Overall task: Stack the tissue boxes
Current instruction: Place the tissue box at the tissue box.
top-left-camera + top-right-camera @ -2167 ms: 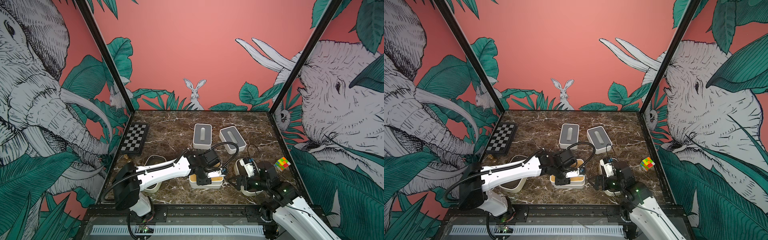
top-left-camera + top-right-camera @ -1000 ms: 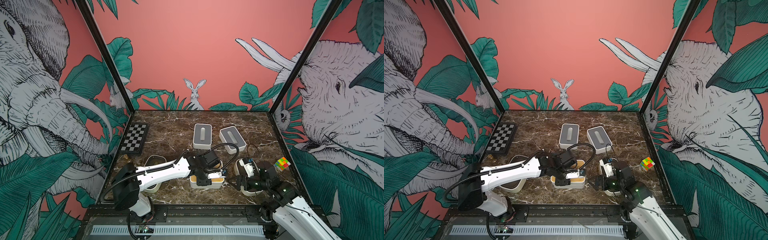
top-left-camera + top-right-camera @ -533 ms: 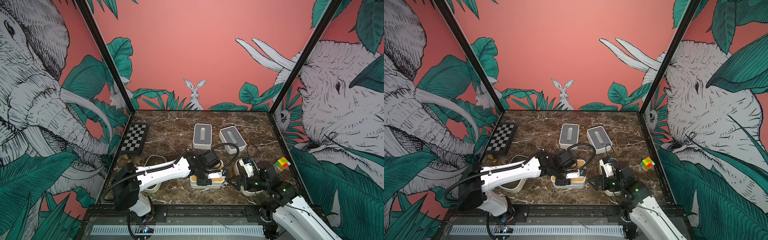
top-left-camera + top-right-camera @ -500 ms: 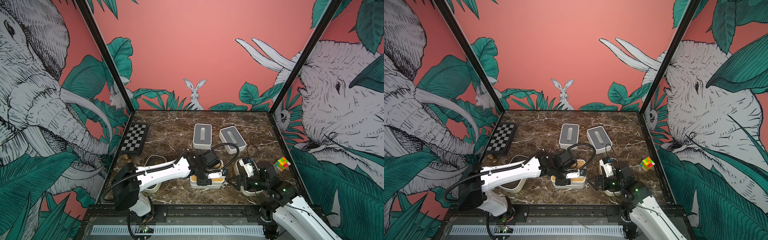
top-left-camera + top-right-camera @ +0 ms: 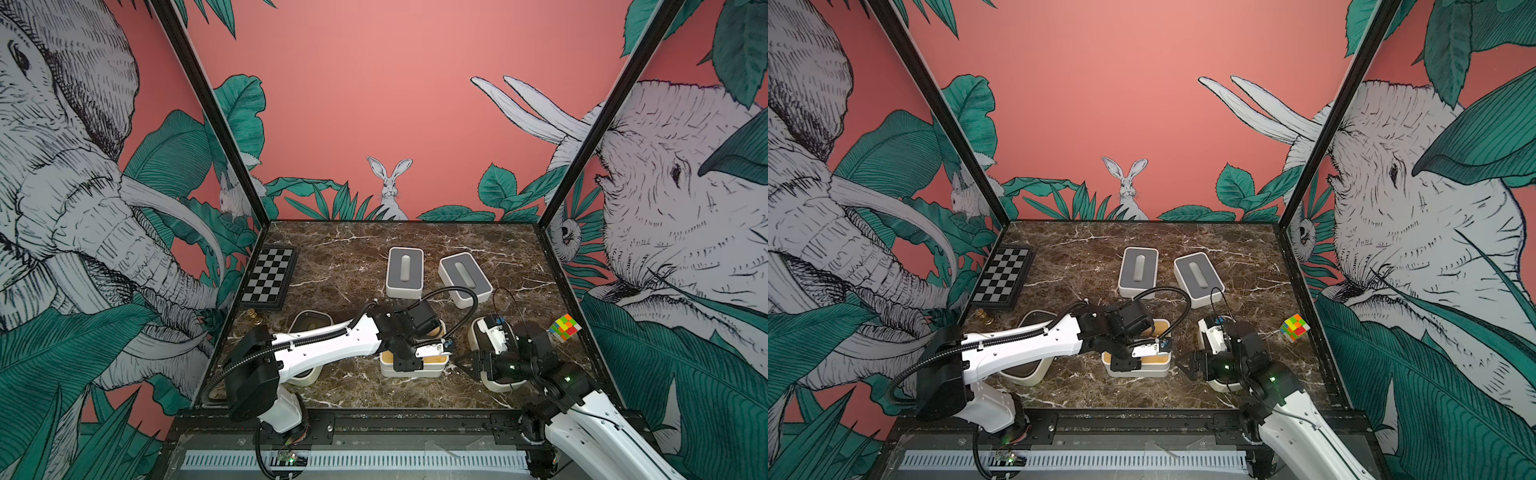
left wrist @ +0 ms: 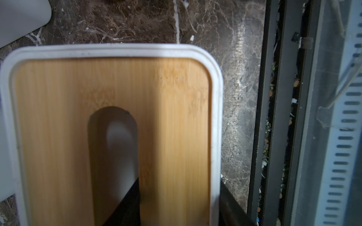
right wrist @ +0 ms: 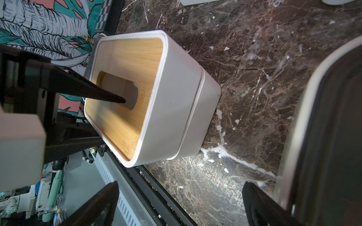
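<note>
Bamboo-lid box atop lower white box; left gripper pinching slot edge; right gripper jaws wide.

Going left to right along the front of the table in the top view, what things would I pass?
Left dark-lidded cream box → stack of two bamboo-lidded boxes → right dark-lidded cream box → multicoloured cube.

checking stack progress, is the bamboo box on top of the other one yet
Stacked: the upper bamboo box rests on the lower box, edges nearly flush.
</note>
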`<action>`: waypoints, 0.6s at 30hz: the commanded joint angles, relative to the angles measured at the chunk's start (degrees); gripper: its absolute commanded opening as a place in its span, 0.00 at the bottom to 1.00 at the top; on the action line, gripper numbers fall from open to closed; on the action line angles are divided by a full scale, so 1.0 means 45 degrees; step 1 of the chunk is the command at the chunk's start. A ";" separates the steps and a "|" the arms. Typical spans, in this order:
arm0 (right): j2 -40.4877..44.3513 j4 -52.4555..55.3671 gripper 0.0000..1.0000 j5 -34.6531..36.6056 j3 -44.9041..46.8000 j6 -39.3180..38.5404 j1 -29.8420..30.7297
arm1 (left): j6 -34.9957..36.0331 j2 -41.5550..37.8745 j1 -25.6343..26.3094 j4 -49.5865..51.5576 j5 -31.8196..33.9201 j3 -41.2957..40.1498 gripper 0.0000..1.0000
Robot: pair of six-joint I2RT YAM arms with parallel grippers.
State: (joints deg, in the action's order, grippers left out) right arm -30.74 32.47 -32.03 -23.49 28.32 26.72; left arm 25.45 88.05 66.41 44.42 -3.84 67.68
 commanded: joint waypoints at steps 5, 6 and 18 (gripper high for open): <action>0.0014 -0.0223 0.98 -0.0108 0.0201 -0.0081 -0.0020 | 0.0061 -0.0368 0.0039 -0.0301 0.0028 -0.0095 0.43; 0.0015 -0.0223 0.98 -0.0118 0.0188 -0.0081 -0.0021 | 0.0047 -0.0368 0.0046 -0.0302 0.0015 -0.0079 0.44; -0.0004 -0.0259 0.98 -0.0152 0.0237 -0.0081 -0.0023 | 0.0105 -0.0406 0.0040 -0.0348 0.0016 -0.0119 0.54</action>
State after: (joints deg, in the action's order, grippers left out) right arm -30.74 32.45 -32.18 -23.49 28.32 26.72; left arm 25.41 88.05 66.41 44.38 -3.81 67.66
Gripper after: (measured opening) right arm 0.981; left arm 0.536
